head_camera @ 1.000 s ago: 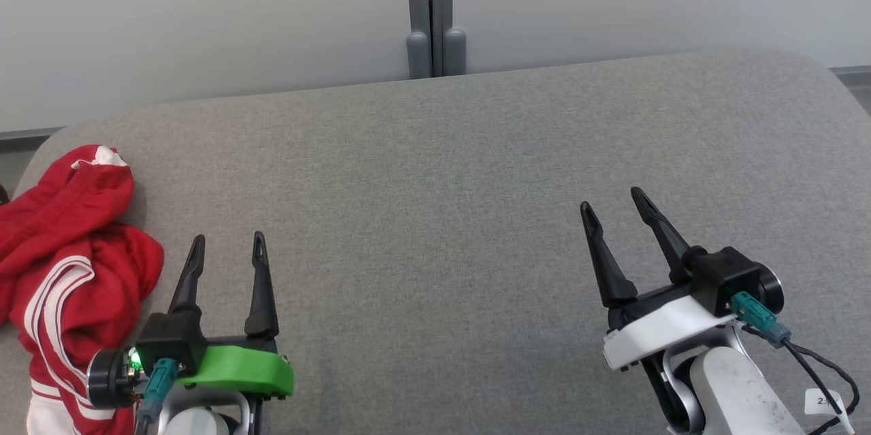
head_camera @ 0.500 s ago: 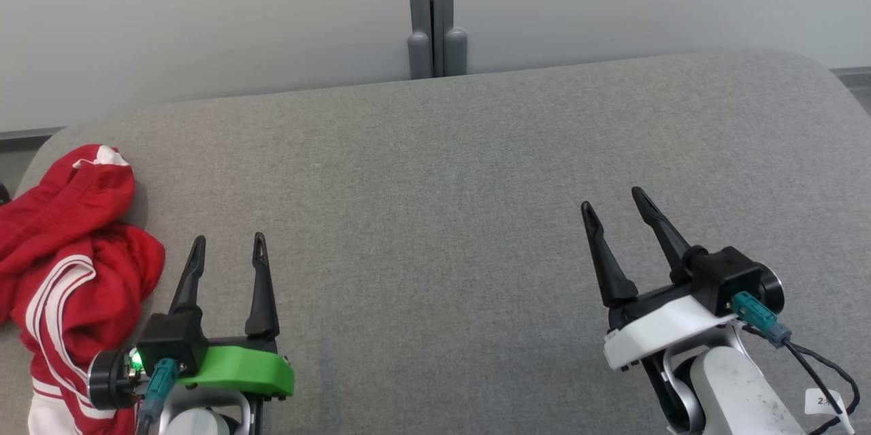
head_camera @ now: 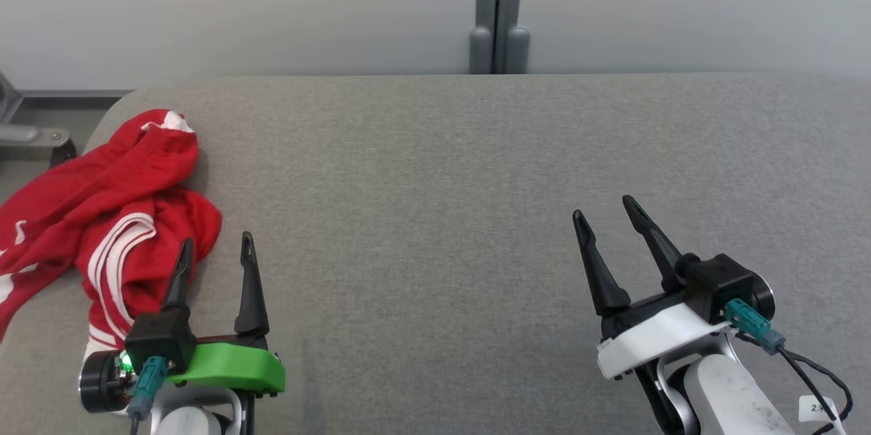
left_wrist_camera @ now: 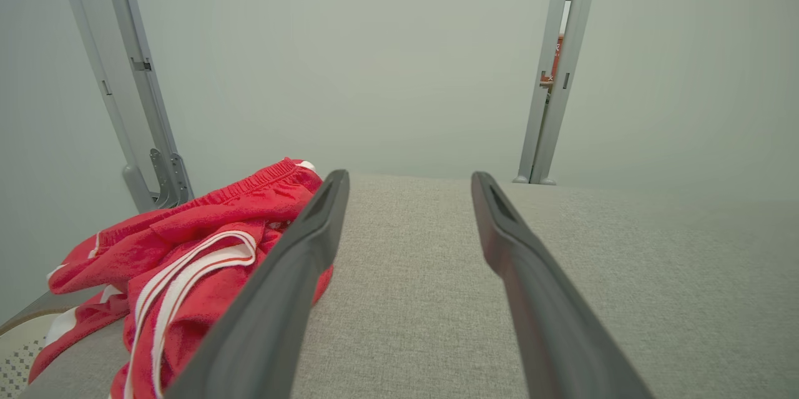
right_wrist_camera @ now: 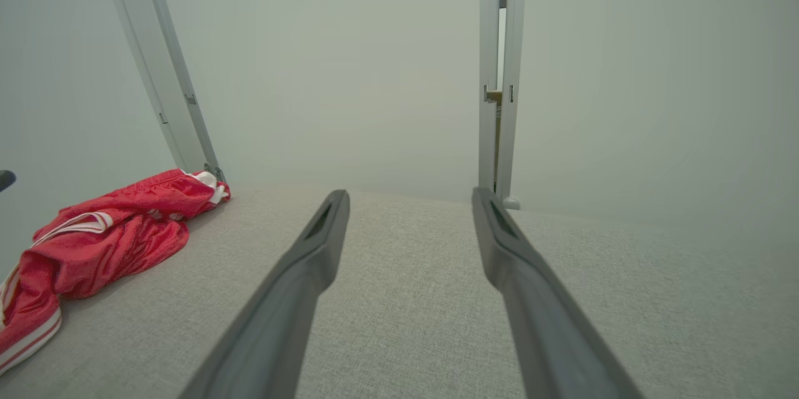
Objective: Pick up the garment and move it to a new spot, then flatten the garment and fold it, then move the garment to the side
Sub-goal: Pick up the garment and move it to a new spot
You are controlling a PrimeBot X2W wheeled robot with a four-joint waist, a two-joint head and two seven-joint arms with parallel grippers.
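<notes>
The left gripper (head_camera: 216,239) stood wide, its two dark fingers spread with nothing between them, pointing away from the robot over the grey padded surface (head_camera: 435,169). Just outside its outer finger lay the garment (head_camera: 129,217), a crumpled heap of red cloth with white stripes; in the head view that finger's tip was seen over the heap's inner edge, and whether it touched the cloth could not be told. The heap's long axis ran roughly along the line of the fingers, leaning a little toward the outer side as it came nearer the robot. Its gathered, elastic end with a patch of white pointed forward, beyond the fingertips and toward the far edge of the surface. A flatter part trailed off sideways, away from the gripper, reaching the surface's rounded corner. Well apart on the other side, across a stretch of bare grey fabric, the right gripper (head_camera: 603,207) also stood wide and held nothing, its fingers angled slightly toward the left one. Beyond both, past the far edge, rose a pale wall (head_camera: 272,6) with a grey post (head_camera: 500,6)
</notes>
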